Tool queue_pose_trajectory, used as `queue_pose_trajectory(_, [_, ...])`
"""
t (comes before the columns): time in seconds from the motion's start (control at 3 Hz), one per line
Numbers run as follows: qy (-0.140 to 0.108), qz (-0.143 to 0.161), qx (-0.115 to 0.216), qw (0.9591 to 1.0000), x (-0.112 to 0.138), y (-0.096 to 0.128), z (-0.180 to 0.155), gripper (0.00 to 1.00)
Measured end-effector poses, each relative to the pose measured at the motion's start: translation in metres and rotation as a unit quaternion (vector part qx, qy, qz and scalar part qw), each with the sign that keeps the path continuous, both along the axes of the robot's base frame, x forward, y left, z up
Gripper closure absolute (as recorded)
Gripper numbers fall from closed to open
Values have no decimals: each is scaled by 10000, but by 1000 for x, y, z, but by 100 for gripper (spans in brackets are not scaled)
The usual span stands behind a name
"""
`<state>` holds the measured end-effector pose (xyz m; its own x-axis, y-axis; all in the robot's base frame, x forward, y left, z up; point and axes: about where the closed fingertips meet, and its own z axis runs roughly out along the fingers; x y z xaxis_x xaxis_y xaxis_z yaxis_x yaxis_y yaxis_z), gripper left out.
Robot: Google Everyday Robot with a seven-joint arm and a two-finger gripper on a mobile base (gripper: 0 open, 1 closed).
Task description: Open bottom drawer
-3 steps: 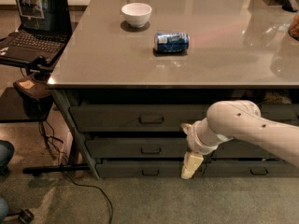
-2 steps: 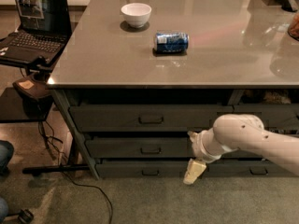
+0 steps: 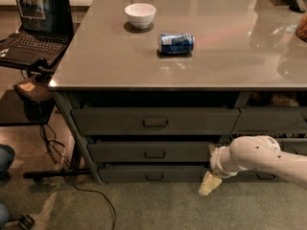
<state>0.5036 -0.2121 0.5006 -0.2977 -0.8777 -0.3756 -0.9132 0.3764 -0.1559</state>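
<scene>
I see a laptop (image 3: 36,25) at the far left. On the grey table (image 3: 96,66) sit a white bowl (image 3: 140,15) and a blue can (image 3: 176,43) lying on its side. The bottom drawer (image 3: 129,174) is lowest under the table, shut. My gripper (image 3: 209,184) hangs by its right end, near the floor. It is open.

A wide grey table (image 3: 230,66) with a glossy top reflects soft light; at its left a dark stand (image 3: 19,107) carries a laptop (image 3: 33,28); the floor (image 3: 144,210) is grey-green carpet with a black cable (image 3: 110,205) on it; the gripper (image 3: 209,183) hangs low, near the carpet.
</scene>
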Motion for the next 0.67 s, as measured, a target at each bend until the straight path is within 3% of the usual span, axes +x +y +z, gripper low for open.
queue_pose_trajectory(0.33, [4,4,0,10000,0,0,0,0])
queue_pose_trajectory(0.67, [171,-210,138,9995,-13,-3,-35,0])
